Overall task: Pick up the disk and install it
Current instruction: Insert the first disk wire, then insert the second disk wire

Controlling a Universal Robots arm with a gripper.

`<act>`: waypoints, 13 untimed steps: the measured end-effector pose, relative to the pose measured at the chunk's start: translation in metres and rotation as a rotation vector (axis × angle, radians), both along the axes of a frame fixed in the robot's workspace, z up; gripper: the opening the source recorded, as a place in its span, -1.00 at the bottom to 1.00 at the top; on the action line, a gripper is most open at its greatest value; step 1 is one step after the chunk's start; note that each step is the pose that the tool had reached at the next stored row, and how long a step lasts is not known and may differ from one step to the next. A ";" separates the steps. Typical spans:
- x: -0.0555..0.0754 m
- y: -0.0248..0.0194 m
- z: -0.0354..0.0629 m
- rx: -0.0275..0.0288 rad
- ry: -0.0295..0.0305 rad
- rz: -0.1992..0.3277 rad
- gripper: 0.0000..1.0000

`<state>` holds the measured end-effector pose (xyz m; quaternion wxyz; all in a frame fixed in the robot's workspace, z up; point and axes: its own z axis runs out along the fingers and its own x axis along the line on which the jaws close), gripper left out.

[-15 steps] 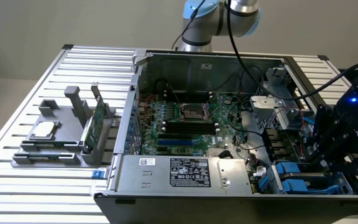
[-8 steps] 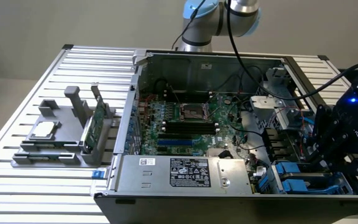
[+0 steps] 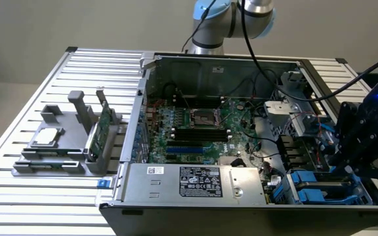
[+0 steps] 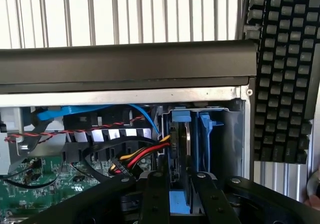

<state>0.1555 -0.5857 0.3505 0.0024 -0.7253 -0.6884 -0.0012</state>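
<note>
Disk (image 4: pixel 186 149) on edge in its blue carrier, seated in the case bay; I count 1. Gripper (image 4: pixel 180 184) straddles it, fingers (image 4: pixel 156 194) parted, grip I cannot tell.

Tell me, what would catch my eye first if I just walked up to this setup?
Probably the opened computer case in the middle of the slatted metal table, its green motherboard exposed. At the exterior view's right, the black gripper hangs over the case's corner, just above the disk in its blue carrier. On the exterior view's left stands a grey parts holder.
</note>
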 end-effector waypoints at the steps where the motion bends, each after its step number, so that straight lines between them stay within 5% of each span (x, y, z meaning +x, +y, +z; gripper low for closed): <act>1: -0.001 0.0000 0.0009 0.0000 0.0003 0.000 -0.51; 13: -0.017 -0.0001 0.0044 0.0028 0.0042 0.000 -0.51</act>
